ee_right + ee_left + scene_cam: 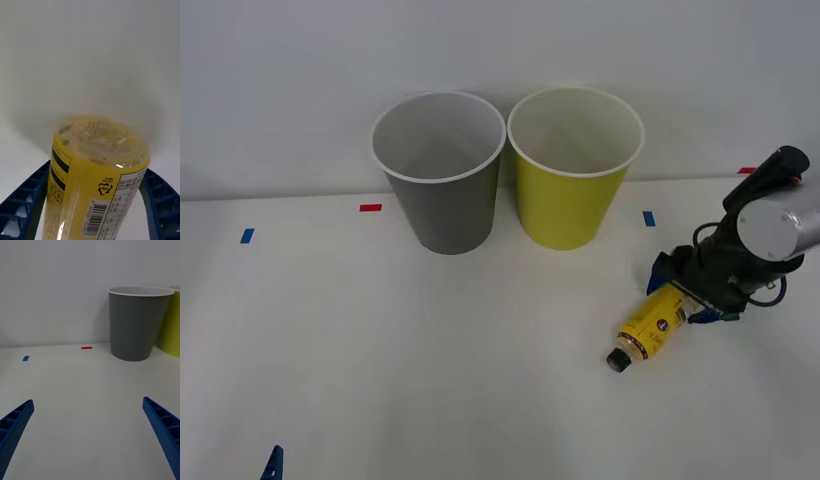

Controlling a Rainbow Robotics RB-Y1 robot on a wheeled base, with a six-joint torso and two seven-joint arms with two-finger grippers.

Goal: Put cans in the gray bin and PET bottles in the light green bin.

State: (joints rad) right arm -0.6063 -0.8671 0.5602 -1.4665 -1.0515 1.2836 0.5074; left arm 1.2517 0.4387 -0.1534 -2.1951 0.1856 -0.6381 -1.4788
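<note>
While the left hand (90, 435) is raised near the front left of the counter (430, 380) with only a blue fingertip (272, 464) poking in at the bottom edge of the front view, its fingers are spread wide apart and hold nothing, as the left wrist view shows. That hand faces across bare white counter toward the gray bin (138, 323). A blue tape mark (246, 236) and a red tape mark (370, 208) lie along the back of the counter, left of the bins. Gray bin (442, 170) stands upright at the back centre, white inside. Light green bin (572, 165) stands upright just beside it on its right, rims nearly touching. Another blue tape mark (648, 218) lies right of the green bin. PET bottle (650, 325) lies on its side at the right front, black cap pointing toward the front left, well apart from both bins. Right hand (692, 292) reaches in from the right edge, low over the counter, arm bent, fingers closing around the bottle's base end. In the right wrist view, blue ribbed fingers (22, 202) sit on either side of the yellow-labelled bottle (97, 180). Plain pale wall behind the counter.
</note>
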